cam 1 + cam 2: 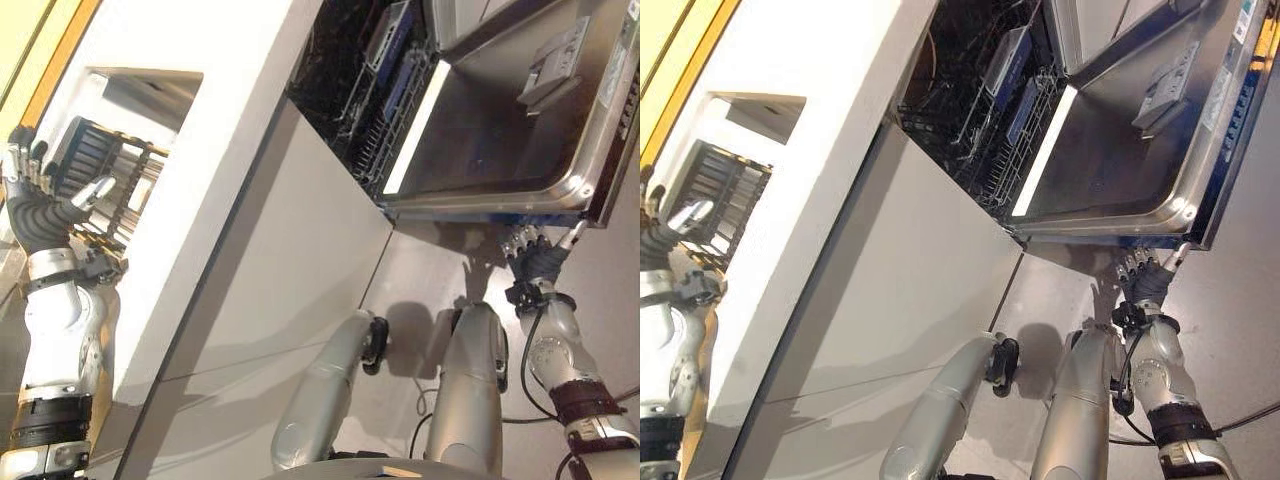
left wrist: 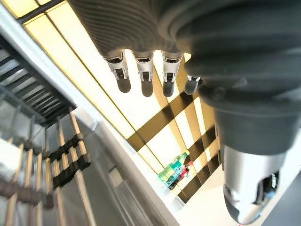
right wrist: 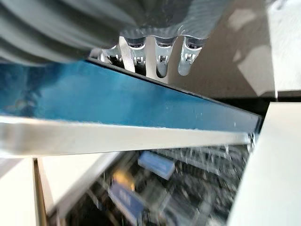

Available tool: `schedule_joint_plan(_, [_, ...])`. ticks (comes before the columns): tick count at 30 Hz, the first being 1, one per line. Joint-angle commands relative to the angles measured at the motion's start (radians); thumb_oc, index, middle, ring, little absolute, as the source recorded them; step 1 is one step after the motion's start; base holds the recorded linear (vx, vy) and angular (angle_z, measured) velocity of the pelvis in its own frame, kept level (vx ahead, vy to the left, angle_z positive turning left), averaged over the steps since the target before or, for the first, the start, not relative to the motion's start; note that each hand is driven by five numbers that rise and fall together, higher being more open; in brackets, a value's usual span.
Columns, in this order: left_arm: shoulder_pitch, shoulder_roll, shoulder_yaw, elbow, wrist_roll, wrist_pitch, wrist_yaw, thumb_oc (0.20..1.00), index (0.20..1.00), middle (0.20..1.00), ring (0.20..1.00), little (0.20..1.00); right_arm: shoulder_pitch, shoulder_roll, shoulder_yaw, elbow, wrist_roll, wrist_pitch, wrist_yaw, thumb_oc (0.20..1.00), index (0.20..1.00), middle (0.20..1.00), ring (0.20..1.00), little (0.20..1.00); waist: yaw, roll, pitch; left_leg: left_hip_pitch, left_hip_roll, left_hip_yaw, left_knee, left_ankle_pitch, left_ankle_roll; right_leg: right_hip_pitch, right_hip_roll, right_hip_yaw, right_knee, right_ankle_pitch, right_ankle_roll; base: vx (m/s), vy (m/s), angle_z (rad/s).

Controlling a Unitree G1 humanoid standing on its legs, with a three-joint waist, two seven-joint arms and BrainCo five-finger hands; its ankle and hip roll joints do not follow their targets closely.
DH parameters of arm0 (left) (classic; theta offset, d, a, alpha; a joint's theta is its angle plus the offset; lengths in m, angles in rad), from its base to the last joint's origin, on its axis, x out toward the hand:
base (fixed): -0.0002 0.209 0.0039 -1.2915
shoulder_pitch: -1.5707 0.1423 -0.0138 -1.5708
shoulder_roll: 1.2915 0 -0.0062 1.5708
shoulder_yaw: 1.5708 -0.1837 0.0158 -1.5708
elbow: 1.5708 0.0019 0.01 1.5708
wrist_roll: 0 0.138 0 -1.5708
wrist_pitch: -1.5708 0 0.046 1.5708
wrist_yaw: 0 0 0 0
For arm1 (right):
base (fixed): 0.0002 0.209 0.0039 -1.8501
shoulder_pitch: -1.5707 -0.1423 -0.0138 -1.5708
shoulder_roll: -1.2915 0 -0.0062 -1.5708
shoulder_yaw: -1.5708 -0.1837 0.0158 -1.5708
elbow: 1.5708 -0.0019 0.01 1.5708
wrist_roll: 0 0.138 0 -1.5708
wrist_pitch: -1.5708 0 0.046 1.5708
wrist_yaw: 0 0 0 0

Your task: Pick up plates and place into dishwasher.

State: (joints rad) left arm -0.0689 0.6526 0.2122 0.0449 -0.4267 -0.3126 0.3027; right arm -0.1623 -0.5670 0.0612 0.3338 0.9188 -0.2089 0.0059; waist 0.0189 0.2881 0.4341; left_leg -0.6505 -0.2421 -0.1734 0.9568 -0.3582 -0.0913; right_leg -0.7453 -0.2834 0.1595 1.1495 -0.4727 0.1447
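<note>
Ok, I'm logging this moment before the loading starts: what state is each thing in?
Dishwasher door: open, hanging out from the cabinet front.
Lower rack: inside the dishwasher, not pulled out.
Dish rack: sitting in the sink recess; no plates visible in it.
Left hand: open, raised beside the dish rack, holding nothing.
Right hand: under the door's edge, fingers straight.
</note>
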Motion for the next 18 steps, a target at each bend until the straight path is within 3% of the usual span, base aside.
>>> schedule_joint_plan(1, [0.05, -0.009, -0.093, 0.002, -0.019, 0.008, -0.041, 1.0, 1.0, 1.0, 1.0, 1.0, -0.436, -0.039, 0.017, -0.33, -0.158, -0.087, 0.129, 1.0, 1.0, 1.0, 1.0, 1.0, 0.146, -0.056, -0.053, 0.006, 0.027, 0.012, -0.064, 0.078, 0.066, 0.056, 0.01, -0.082, -0.083, 0.112, -0.113, 0.1, -0.044, 0.24])
schedule_joint_plan(6, [0.045, 0.009, -0.078, 0.003, -0.011, 0.026, -0.065, 1.0, 1.0, 1.0, 1.0, 1.0, -0.384, -0.022, -0.005, -0.358, -0.175, -0.128, 0.137, 1.0, 1.0, 1.0, 1.0, 1.0, 0.178, -0.108, -0.102, 0.086, 0.043, -0.025, -0.103, 0.064, 0.064, 0.186, -0.025, -0.126, -0.162, 0.124, -0.107, 0.14, -0.097, 0.42])
schedule_joint_plan(10, [0.071, 0.014, -0.048, 0.013, 0.011, 0.036, -0.104, 1.0, 1.0, 1.0, 1.0, 1.0, -0.324, 0.032, -0.022, -0.388, -0.229, -0.155, 0.105, 1.0, 1.0, 1.0, 1.0, 1.0, 0.217, -0.176, -0.172, 0.181, 0.074, -0.06, -0.165, 0.056, 0.061, 0.343, -0.055, -0.19, -0.269, 0.149, -0.088, 0.22, -0.115, 0.52])
schedule_joint_plan(15, [0.115, 0.021, -0.01, 0.002, 0.034, 0.039, -0.147, 1.0, 1.0, 1.0, 1.0, 1.0, -0.267, 0.065, -0.026, -0.424, -0.245, -0.169, 0.097, 1.0, 1.0, 1.0, 1.0, 1.0, 0.251, -0.242, -0.255, 0.294, 0.134, -0.085, -0.339, 0.108, 0.057, 0.516, -0.042, -0.271, -0.467, 0.206, -0.06, 0.18, -0.123, 0.35])
schedule_joint_plan(18, [0.135, 0.03, 0.015, -0.006, 0.035, 0.052, -0.183, 1.0, 1.0, 1.0, 1.0, 1.0, -0.235, 0.067, -0.038, -0.436, -0.231, -0.162, 0.088, 1.0, 1.0, 1.0, 1.0, 1.0, 0.267, -0.264, -0.308, 0.37, 0.176, -0.084, -0.453, 0.144, 0.05, 0.616, -0.028, -0.324, -0.599, 0.234, -0.05, 0.16, -0.136, 0.33])
